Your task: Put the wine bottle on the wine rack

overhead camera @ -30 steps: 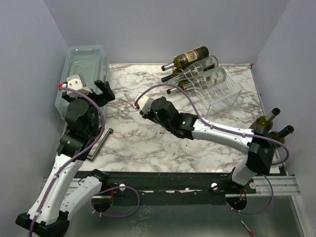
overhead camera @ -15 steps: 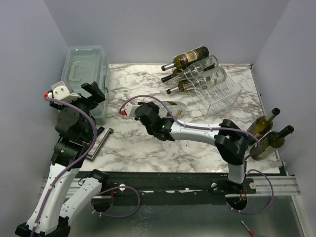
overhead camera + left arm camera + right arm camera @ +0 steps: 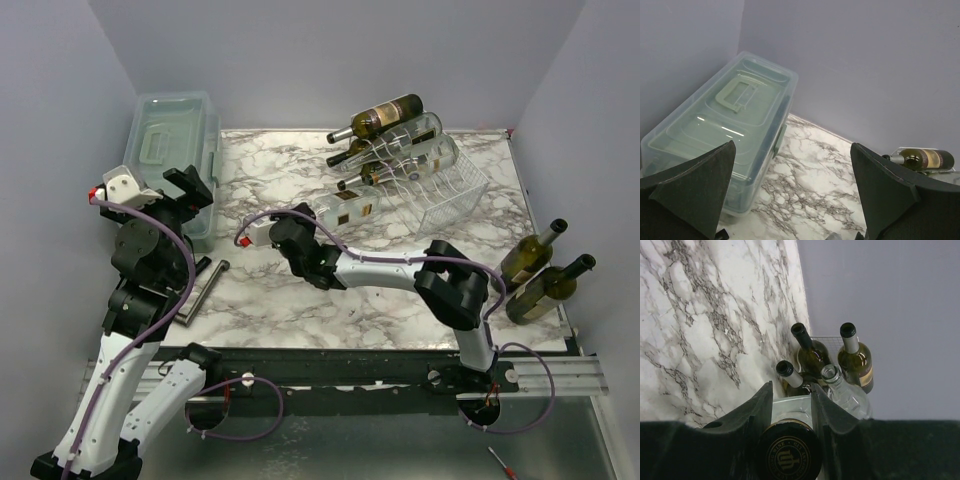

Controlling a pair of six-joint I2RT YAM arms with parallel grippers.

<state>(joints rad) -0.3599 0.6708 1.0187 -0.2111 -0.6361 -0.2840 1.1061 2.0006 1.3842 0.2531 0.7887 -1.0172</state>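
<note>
My right gripper (image 3: 303,224) is shut on the neck of a clear wine bottle (image 3: 347,207). It holds the bottle roughly level, its base toward the wine rack (image 3: 452,196), just short of the rack's left front. In the right wrist view the fingers (image 3: 756,405) clamp the clear neck (image 3: 792,409) behind a black cap with a gold logo (image 3: 790,456). The white wire rack holds several bottles (image 3: 385,118), and their necks (image 3: 807,342) show ahead. My left gripper (image 3: 192,185) is open and empty, raised beside the bin.
A translucent lidded bin (image 3: 170,135) stands at the back left and also shows in the left wrist view (image 3: 725,115). Two dark bottles (image 3: 535,255) stand upright at the table's right edge. A dark flat bar (image 3: 205,290) lies near the left front edge.
My right arm folded in and turned and lowered its gripper, so the clear bottle now shows, pointing at the rack. My left arm swung left, then stayed still.
</note>
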